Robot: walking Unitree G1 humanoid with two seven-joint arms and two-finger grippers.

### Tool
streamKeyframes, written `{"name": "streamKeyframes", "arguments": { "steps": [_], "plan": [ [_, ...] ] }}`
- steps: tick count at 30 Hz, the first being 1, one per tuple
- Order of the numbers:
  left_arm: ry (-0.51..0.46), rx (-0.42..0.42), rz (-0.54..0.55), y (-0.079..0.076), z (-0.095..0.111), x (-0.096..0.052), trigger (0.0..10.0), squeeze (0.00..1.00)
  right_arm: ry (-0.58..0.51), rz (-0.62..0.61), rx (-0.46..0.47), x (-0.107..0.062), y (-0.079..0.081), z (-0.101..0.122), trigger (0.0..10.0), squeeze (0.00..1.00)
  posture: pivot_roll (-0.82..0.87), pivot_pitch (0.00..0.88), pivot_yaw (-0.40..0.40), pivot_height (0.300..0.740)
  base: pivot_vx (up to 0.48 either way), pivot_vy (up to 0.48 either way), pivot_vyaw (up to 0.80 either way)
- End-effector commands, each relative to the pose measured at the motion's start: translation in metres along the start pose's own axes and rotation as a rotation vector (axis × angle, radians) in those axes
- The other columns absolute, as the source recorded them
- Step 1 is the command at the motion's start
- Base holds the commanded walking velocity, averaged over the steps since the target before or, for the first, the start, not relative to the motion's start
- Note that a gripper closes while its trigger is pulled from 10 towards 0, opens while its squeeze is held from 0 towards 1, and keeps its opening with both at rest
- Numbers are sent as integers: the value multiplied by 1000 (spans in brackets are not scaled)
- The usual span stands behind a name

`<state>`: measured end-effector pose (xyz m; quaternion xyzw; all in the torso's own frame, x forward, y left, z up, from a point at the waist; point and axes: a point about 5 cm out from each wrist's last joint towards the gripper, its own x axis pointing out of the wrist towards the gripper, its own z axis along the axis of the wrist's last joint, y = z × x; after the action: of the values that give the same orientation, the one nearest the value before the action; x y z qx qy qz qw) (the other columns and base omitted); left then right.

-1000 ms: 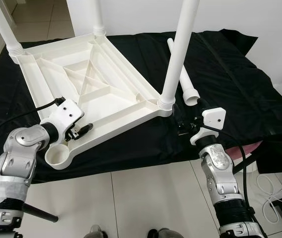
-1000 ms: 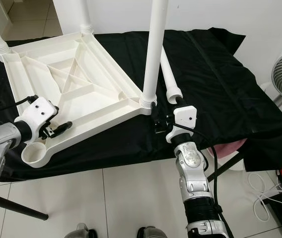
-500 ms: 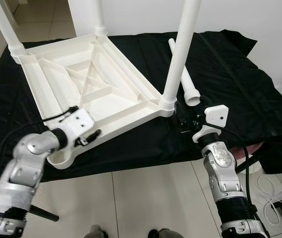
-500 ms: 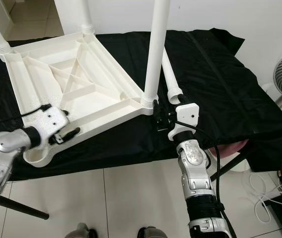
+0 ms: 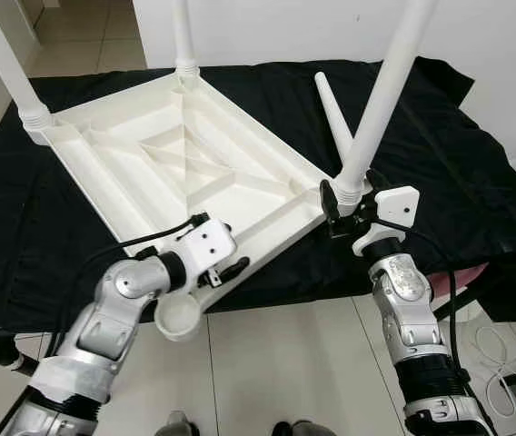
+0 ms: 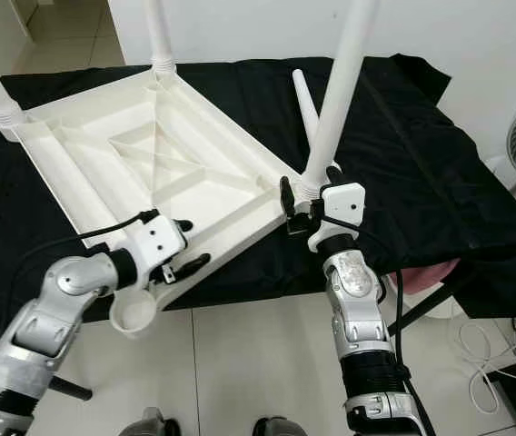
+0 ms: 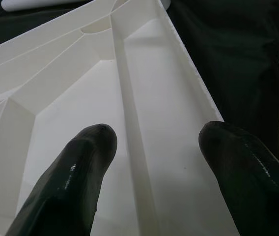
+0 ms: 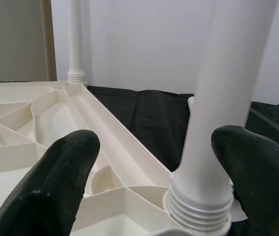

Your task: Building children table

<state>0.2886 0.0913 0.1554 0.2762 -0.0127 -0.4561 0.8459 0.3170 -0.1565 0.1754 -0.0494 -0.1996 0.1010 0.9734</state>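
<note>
Black cloth (image 5: 440, 163) covers a bench w/ a white tabletop (image 5: 176, 173) lying upside down, three legs up. Left gripper (image 5: 226, 271), fingers apart, straddles an inner rib by an empty socket (image 5: 178, 320). Right gripper (image 6: 287, 211), open, flanks the near-right leg (image 5: 381, 95). Spare leg (image 5: 333, 113) lies behind.

The upturned tabletop (image 5: 185, 168) sprawls over most of the black cloth (image 5: 440, 154), its ribbed underside facing up. Three screwed-in legs rise from its corners like posts: the near-right leg (image 5: 381, 95), the far leg (image 5: 183, 36) and the left leg (image 5: 8, 68). The right gripper (image 5: 340, 207) is spread around the near-right leg's base, crowding that corner. A loose leg (image 5: 335, 118) lies just beyond. Right of the tabletop the cloth is open. The left gripper (image 5: 226, 271) straddles an inner rib beside the empty corner socket (image 5: 179, 318), which hangs over open floor (image 5: 276, 363).
</note>
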Motion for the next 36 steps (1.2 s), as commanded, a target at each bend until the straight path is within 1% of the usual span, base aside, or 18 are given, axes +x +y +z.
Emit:
{"name": "streamKeyframes", "arguments": {
  "steps": [1,3,4,6,7,8,9,11,12,13,15,19,21,23,27,32,33,36],
  "plan": [
    [-9,-6,-39,-9,4,10,10000,0,9,-3,1,0,0,-2,10000,0,-3,88,1,740,0,0,0],
    [-27,-15,-3,-3,7,11,10000,0,9,-5,1,0,0,-2,10000,0,-2,87,1,740,0,0,0],
    [-27,-15,-3,-3,7,11,10000,0,9,-5,1,0,0,-2,10000,0,-2,87,1,740,0,0,0],
    [-41,-22,32,12,8,5,10000,0,10,-3,2,0,1,-3,10000,0,0,85,3,740,0,0,0],
    [-41,-22,32,12,8,5,10000,0,10,-3,2,0,1,-3,10000,0,0,85,3,740,0,0,0],
    [-46,-26,42,18,8,1,10000,0,12,-2,3,-1,1,-4,10000,0,1,85,3,740,0,0,0],
    [-46,-26,42,18,8,1,10000,0,12,-2,3,-1,1,-4,10000,0,1,85,3,740,0,0,0],
    [-52,-36,70,40,7,-13,10000,0,18,3,6,-3,3,-6,10000,0,4,83,3,740,0,0,0],
    [-39,-23,75,49,4,-19,10000,0,20,5,7,-3,4,-6,10000,0,3,83,2,740,0,0,0],
    [-39,-23,75,49,4,-19,10000,0,20,5,7,-3,4,-6,10000,0,3,83,2,740,0,0,0],
    [8,10,86,59,-3,-28,10000,0,22,7,10,-4,4,-6,10000,0,3,81,1,740,0,0,0],
    [50,49,81,65,-10,-34,10000,0,23,10,11,-6,4,-7,10000,0,2,79,-3,740,0,0,0],
    [101,72,42,71,-17,-43,10000,0,27,21,11,-7,6,-7,10000,0,1,76,-6,740,0,0,0],
    [164,77,-39,70,-26,-51,10000,0,31,31,12,-9,7,-8,10000,0,2,71,-7,740,0,0,0],
    [206,61,-88,69,-34,-55,10000,0,34,37,13,-9,9,-9,10000,0,-1,69,-7,740,0,0,0],
    [203,29,-112,70,-35,-57,10000,0,34,38,13,-8,8,-9,10000,0,0,72,-9,740,0,0,0],
    [203,24,-121,71,-36,-56,10000,1000,34,38,12,-8,8,-9,10000,0,0,74,-11,740,0,0,0],
    [208,45,-128,73,-36,-56,10000,1000,34,39,11,-8,7,-8,10000,0,-1,78,-14,740,0,0,0]
  ]
}}
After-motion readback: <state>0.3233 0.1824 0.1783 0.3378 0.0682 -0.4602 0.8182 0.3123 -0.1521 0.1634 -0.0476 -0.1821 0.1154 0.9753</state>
